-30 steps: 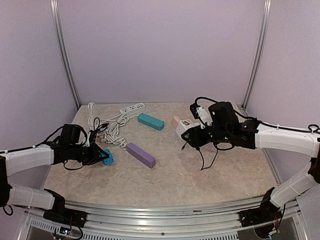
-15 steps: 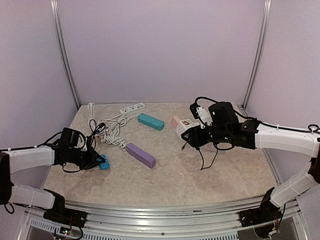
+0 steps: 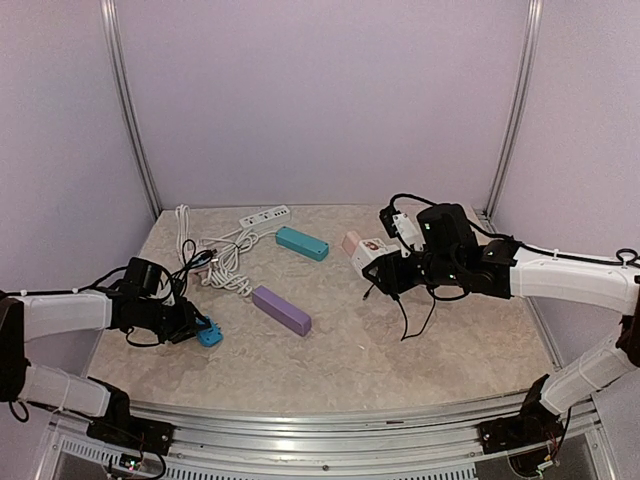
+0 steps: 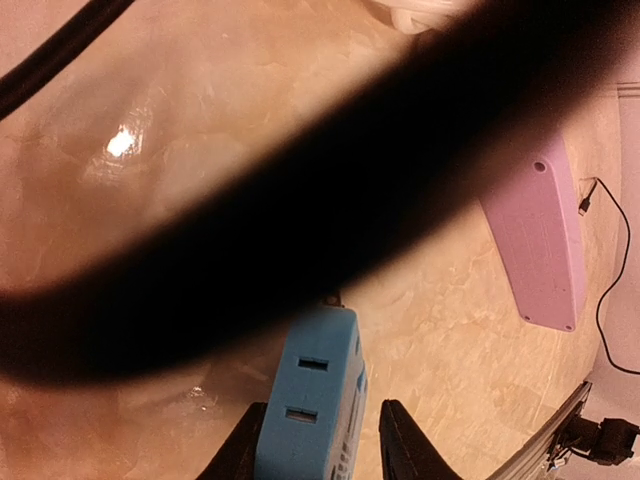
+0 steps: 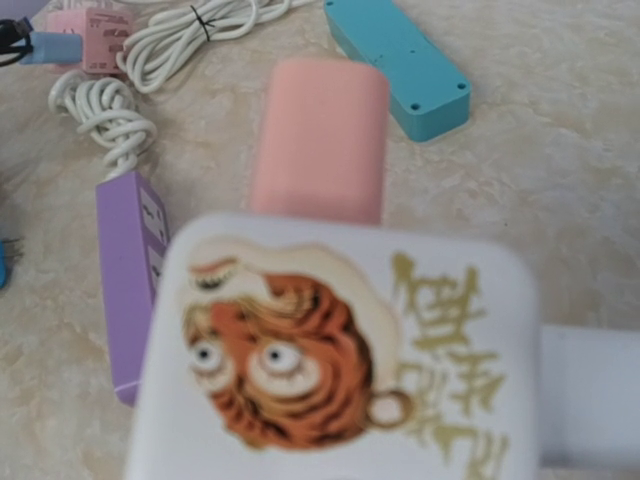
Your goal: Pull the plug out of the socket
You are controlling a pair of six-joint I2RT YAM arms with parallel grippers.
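Observation:
My left gripper (image 3: 198,327) is low over the table at the near left and is opening to let go of a blue socket block (image 3: 209,333). In the left wrist view the block (image 4: 315,390) shows two slots between my fingertips (image 4: 392,435). A blurred black cable (image 4: 300,210) crosses that view. My right gripper (image 3: 386,268) is shut on a white plug with a tiger picture (image 3: 372,250), which fills the right wrist view (image 5: 340,350) and hides the fingers. The plug sits against a pink socket block (image 3: 351,242), which also shows in the right wrist view (image 5: 320,135).
A purple power strip (image 3: 281,309) lies mid-table. A teal strip (image 3: 301,243) and a white power strip (image 3: 265,216) lie further back. Coiled white cable (image 3: 225,265) lies at the back left. A thin black cable (image 3: 410,315) trails below the right gripper.
My left gripper has moved toward the near edge, taking the blue socket block along with it. The right arm and the white plug have not moved.

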